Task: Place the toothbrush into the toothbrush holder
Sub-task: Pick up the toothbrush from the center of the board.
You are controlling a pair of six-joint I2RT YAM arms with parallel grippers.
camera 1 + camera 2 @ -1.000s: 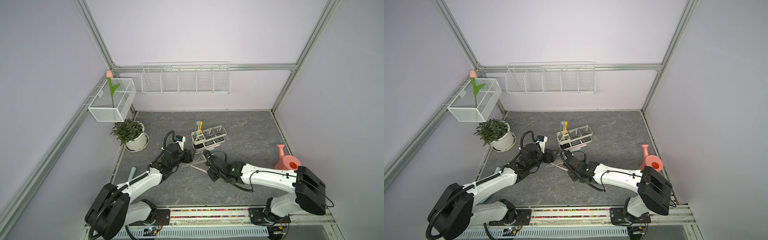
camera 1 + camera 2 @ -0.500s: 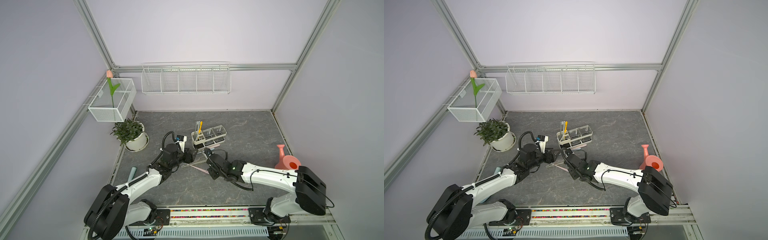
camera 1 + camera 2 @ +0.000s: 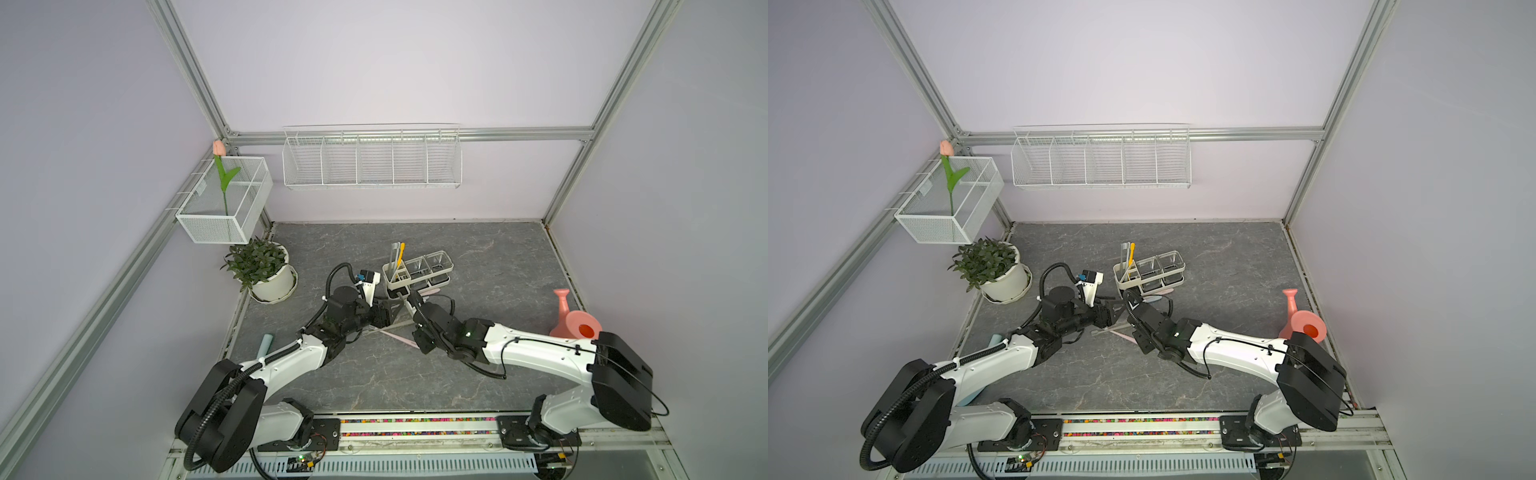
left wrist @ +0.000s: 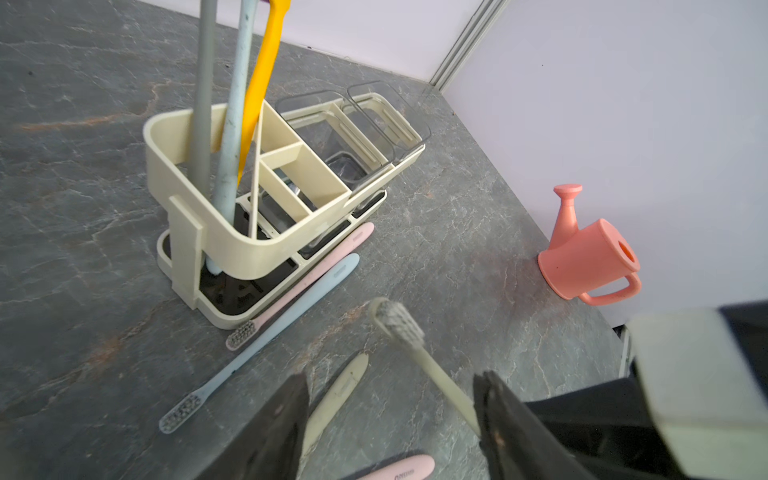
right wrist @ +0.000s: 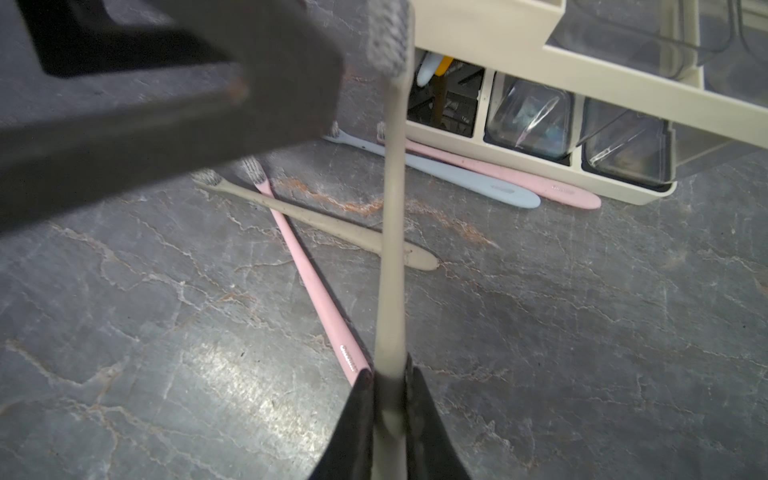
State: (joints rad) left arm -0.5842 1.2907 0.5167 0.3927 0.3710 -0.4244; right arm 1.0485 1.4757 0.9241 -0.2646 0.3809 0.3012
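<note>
My right gripper [image 5: 388, 370] is shut on the handle of a beige toothbrush [image 5: 392, 208], holding it above the table with its bristle head away from me. In the left wrist view that toothbrush [image 4: 419, 353] reaches in between the jaws of my open left gripper [image 4: 390, 378], close to one finger. The cream toothbrush holder [image 4: 249, 249] stands just beyond, with grey, light-blue and yellow brushes upright in its divided end. In both top views the left gripper [image 3: 386, 313] and right gripper [image 3: 409, 297] meet just in front of the holder [image 3: 415, 274].
Pink and blue toothbrushes [image 4: 291, 307] lie along the holder's front. A beige one and a pink one [image 5: 307, 282] lie crossed beneath the grippers. A pink watering can [image 3: 575, 322] stands right, a potted plant [image 3: 262, 270] left. White wire baskets [image 3: 372, 160] hang on the walls.
The right gripper has carried the toothbrush a little nearer the holder and the left gripper. The left gripper has edged towards it. Both keep their jaw states.
</note>
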